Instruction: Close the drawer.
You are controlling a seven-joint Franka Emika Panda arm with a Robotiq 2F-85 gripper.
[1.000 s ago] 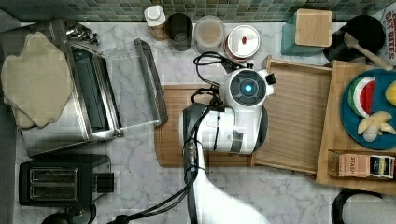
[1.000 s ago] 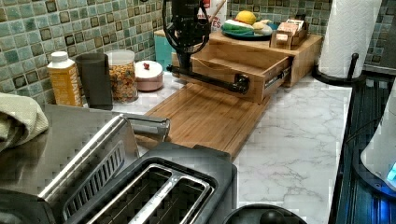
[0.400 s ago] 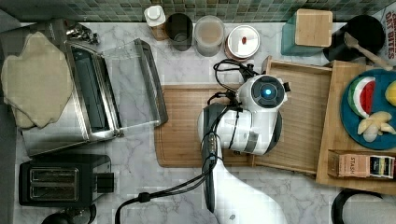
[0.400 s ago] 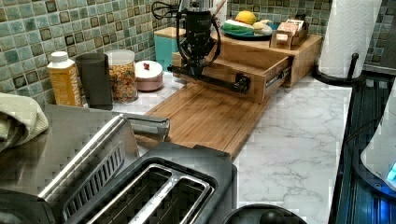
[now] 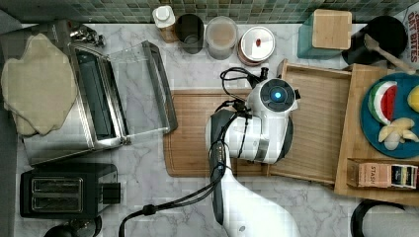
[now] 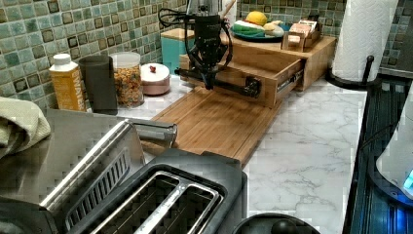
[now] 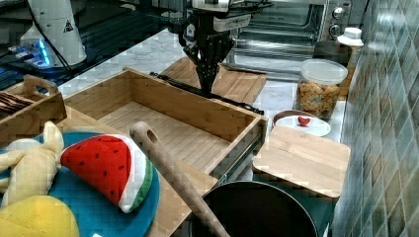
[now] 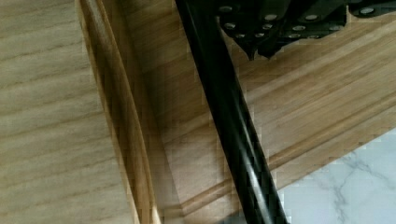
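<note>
My gripper (image 7: 207, 86) is down at the front of the drawer (image 7: 163, 123), fingers drawn narrow to a point with nothing held, tips just outside the black handle bar (image 7: 197, 92). In the wrist view the fingertips (image 8: 261, 44) sit right beside that bar (image 8: 224, 107), though whether they touch it I cannot tell. The drawer is pulled well out of its wooden stand (image 5: 358, 163); in the top view it lies at about 3 o'clock from the bamboo cutting board (image 5: 197, 133), its front overhanging the board's edge. To close it well, I judge I should press flat against the front panel, low and near the middle of the bar, and push straight along the runners toward the stand, at 3 o'clock in the top view. Off-centre pressure could skew the drawer and bind a slide, so the push wants to be steady, and I should stay clear of the board below. Writing I can read: the tea box (image 5: 383, 174) on the stand says "STASH", and a package (image 5: 414, 22) in the top view's corner at 1 o'clock reads "OAT BITES".
</note>
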